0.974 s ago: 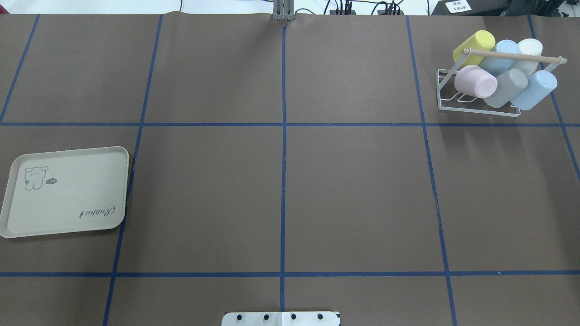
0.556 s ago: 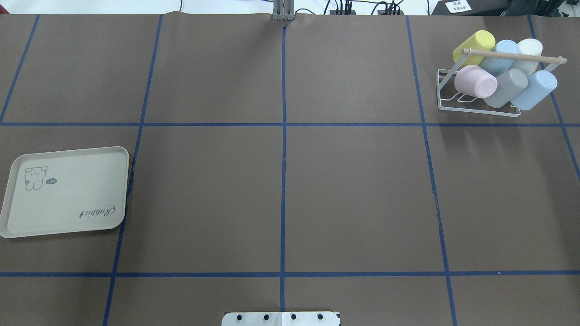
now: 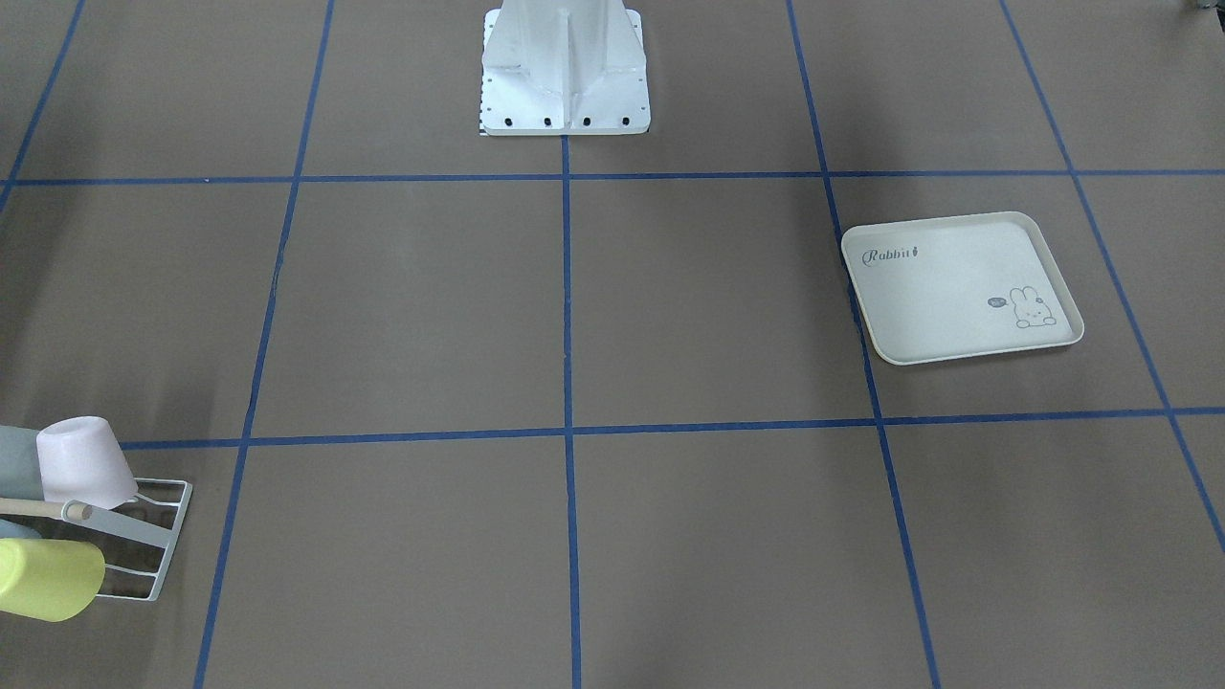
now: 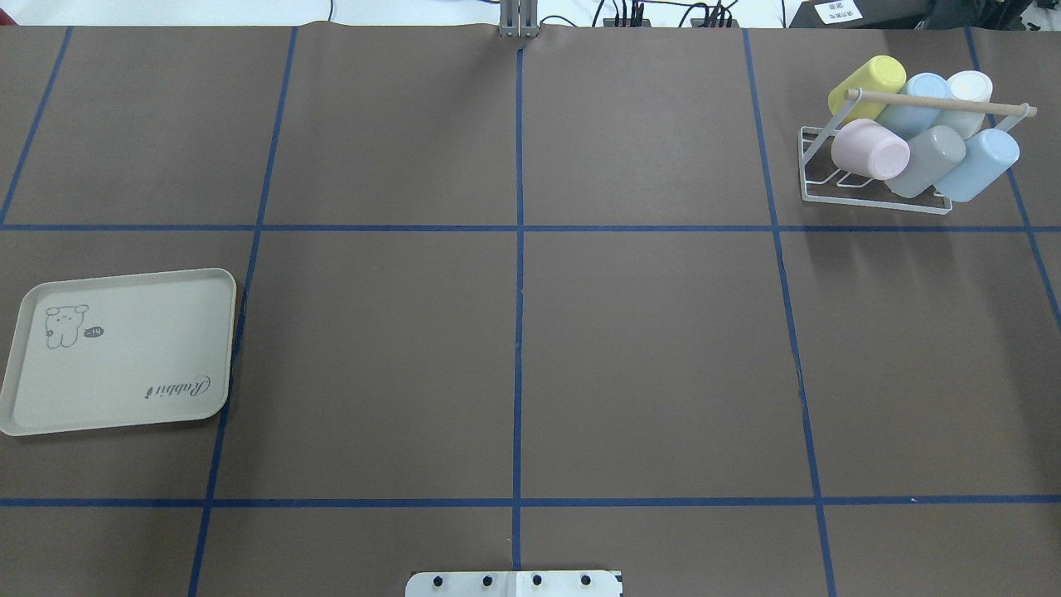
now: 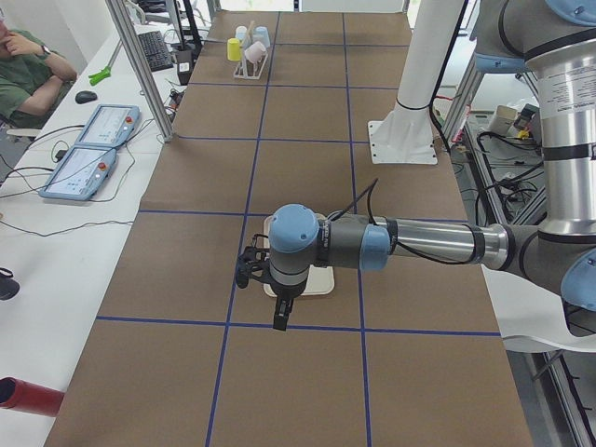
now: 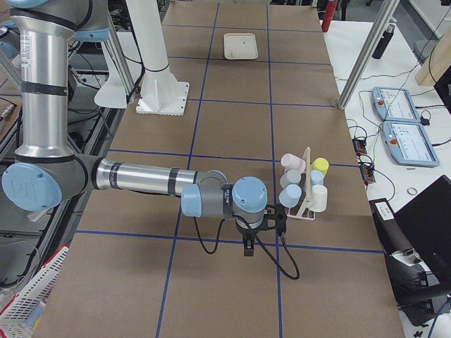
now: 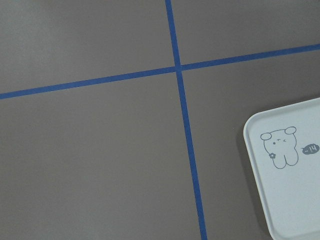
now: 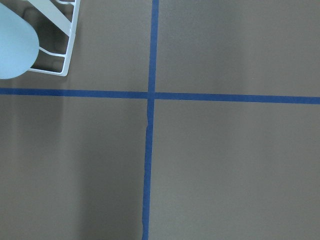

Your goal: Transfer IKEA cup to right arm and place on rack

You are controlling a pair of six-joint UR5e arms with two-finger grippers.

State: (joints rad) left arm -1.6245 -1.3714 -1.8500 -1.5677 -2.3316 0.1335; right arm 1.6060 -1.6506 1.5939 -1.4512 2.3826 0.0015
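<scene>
Front-on, no cup is seen on the tray point(image 3: 957, 287). From overhead, 6 cups point(image 4: 870, 149) are counted on the rack point(image 4: 801, 166), none elsewhere. From the sides, the left gripper point(image 5: 277, 312) is hung near the tray, the right gripper point(image 6: 248, 246) just beside the rack, nearer it; both are open.

Nothing has visibly changed. The overhead view is the only one with earlier pictures to compare, and there the small white wire drying rack point(image 4: 831, 177), the six pastel cups point(image 4: 924, 162) leaning on it and the cream rectangular rabbit-print tray point(image 4: 124, 356) match them exactly. Whether either arm has moved cannot be told. The left gripper point(image 5: 248, 269), with the tray below it, and the right gripper point(image 6: 280, 215), with the rack just beside it, show only in the side views, which have no earlier picture.
</scene>
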